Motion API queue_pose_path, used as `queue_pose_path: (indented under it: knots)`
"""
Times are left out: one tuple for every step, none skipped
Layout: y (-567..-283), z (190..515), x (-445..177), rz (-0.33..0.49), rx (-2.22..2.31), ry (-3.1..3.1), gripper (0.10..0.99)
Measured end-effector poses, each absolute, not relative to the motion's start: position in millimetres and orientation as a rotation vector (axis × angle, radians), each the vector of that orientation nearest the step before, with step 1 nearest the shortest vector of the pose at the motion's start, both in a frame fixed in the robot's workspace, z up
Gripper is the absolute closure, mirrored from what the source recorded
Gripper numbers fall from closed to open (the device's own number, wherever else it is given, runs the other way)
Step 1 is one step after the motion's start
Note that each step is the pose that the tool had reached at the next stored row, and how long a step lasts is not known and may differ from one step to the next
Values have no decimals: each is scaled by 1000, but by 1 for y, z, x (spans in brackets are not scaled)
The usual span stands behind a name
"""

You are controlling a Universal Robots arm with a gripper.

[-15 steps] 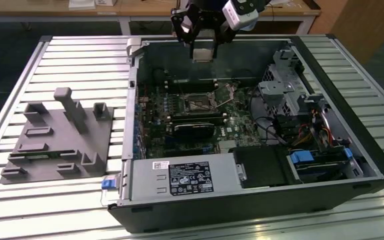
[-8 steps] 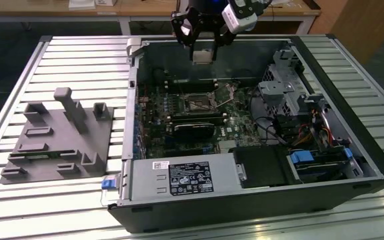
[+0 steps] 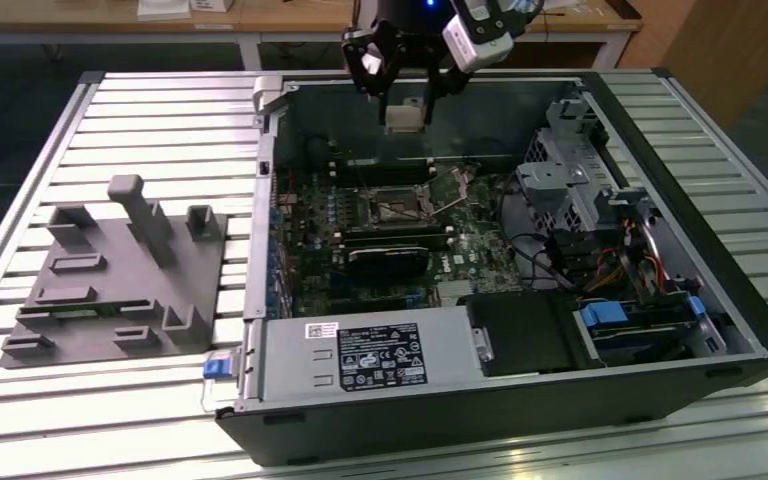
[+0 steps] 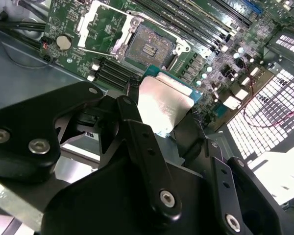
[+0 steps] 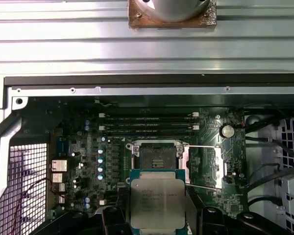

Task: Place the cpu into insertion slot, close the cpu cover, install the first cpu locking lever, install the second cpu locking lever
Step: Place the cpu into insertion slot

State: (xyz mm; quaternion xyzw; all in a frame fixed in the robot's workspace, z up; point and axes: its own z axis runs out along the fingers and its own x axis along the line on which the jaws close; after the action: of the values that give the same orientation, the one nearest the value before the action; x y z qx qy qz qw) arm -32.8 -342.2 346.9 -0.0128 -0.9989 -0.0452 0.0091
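Fingers [image 4: 137, 137] on cpu [image 5: 158, 200] (printed) above insertion slot [image 5: 154, 159]

An open computer case [image 3: 491, 420] lies on its side on a slatted table [image 3: 157, 120], with a moulded tray [image 3: 117, 275] beside it on the exterior view's left. Inside, the circuit board [image 3: 311, 250] lies flat on the case floor. The socket [image 3: 398, 207] is near the board's middle, a power box [image 3: 371, 360] lies along the near wall, and drive racks [image 3: 578, 190] stand on the exterior view's right.

In the first wrist view the memory slots [image 5: 147, 125] run between socket and case wall. The cover [image 5: 206, 164] lies open just beside the socket (a coin battery [image 5: 227, 130] near its outer edge). The chip [image 5: 157, 203] hangs in the gripper [image 3: 407, 108] — above the board, apart from the socket.
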Motion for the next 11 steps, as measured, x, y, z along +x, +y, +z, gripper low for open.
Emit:
queue_pose_path:
  knots:
    - [-342, 346, -33, -141, -40, -3120, 553]
    - [-342, 346, -33, -141, -40, -3120, 553]
    - [-342, 345, -33, -141, -40, -3120, 553]
    - [-342, 345, -33, -141, -40, -3120, 553]
    - [-342, 344, -33, -141, -40, -3120, 553]
    - [-342, 343, -33, -141, -40, -3120, 553]
    - [-342, 343, -33, -141, -40, -3120, 553]
    - [-342, 342, -33, -141, -40, -3120, 553]
    - [-342, 342, -33, -141, -40, -3120, 553]
    - [-342, 341, -33, -141, -40, -3120, 553]
    - [-342, 341, -33, -141, -40, -3120, 553]
